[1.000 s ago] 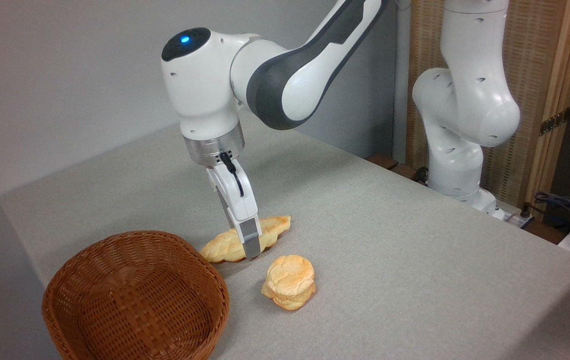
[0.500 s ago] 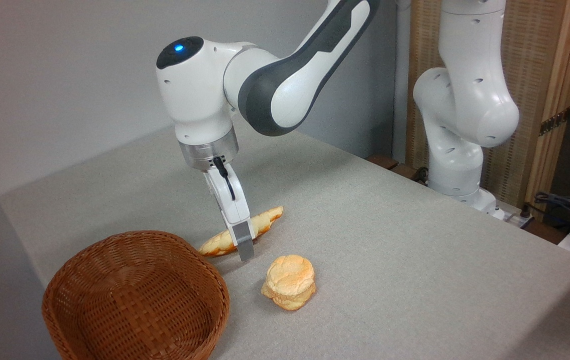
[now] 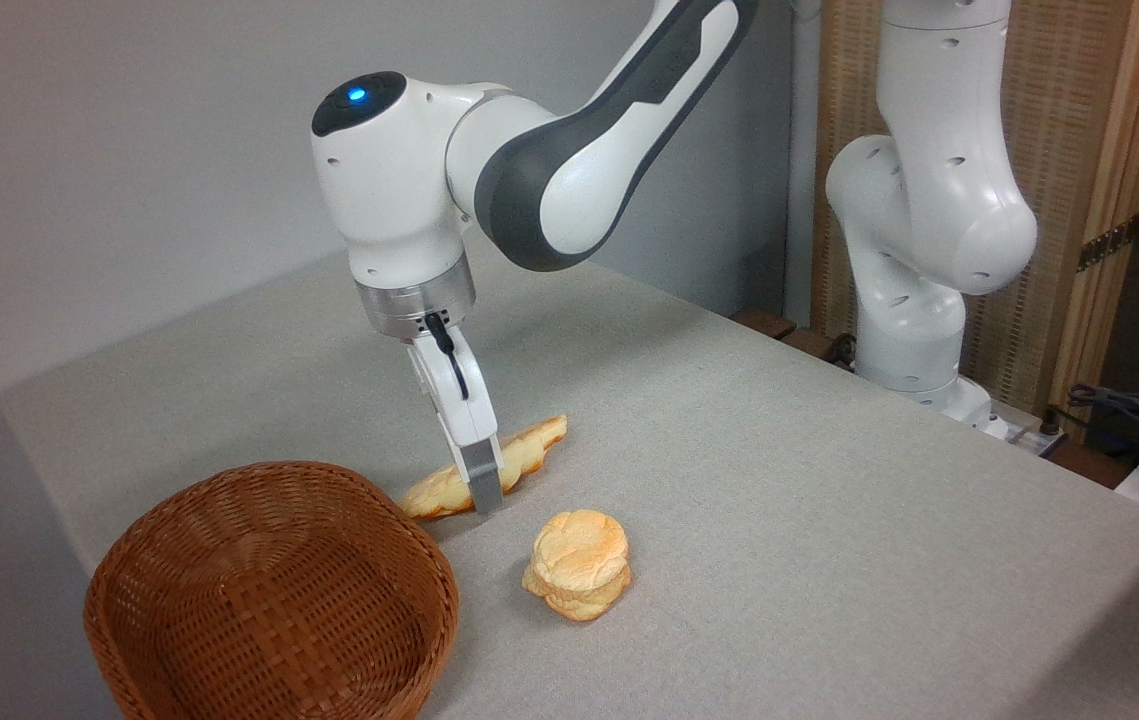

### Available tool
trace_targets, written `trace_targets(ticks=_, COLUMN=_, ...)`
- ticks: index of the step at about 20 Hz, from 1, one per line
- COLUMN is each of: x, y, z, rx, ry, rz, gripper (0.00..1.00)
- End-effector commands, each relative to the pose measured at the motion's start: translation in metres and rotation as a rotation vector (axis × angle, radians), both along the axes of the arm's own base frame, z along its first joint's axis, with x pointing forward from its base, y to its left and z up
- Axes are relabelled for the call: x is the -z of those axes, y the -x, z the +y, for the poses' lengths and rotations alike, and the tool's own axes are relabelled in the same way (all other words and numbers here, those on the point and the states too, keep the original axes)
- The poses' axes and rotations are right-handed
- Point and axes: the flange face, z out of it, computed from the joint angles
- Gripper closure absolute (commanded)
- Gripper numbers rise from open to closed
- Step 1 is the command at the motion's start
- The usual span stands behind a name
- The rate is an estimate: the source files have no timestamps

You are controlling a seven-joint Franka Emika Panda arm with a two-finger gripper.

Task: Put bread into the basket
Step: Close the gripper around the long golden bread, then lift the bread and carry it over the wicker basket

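the pincer (image 3: pixel 481 492) is closing around the bread's middle, the loaf lying at an angle on the grey table (image 3: pixel 779 480). the brown basket (image 3: pixel 269 590) sits just left, a round bun (image 3: pixel 579 562) nearby in front.

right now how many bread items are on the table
2. The long braided bread lies tilted just behind the basket, with the gripper closing around its middle. The small round bun sits in front, to its right. The basket looks empty.
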Motion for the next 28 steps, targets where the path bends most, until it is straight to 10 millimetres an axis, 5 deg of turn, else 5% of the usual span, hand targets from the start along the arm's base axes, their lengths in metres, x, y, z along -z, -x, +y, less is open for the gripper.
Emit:
trace_targets(ticks=1, x=0.001, y=-0.003, z=0.001, rx=0.003, ry=0.016, rz=-0.016, gripper=0.68)
trace_targets(ticks=13, x=-0.011, y=0.0, z=-0.005, rx=0.007, ry=0.018, rz=-0.007, gripper=0.67)
trace_targets(ticks=21, x=-0.06, y=0.006, z=-0.001, rx=0.005, ry=0.057, rz=0.067, gripper=0.66)
trace_targets(ticks=28, x=-0.116, y=-0.03, z=0.03, rx=-0.114, ry=0.184, rz=-0.12, gripper=0.62)
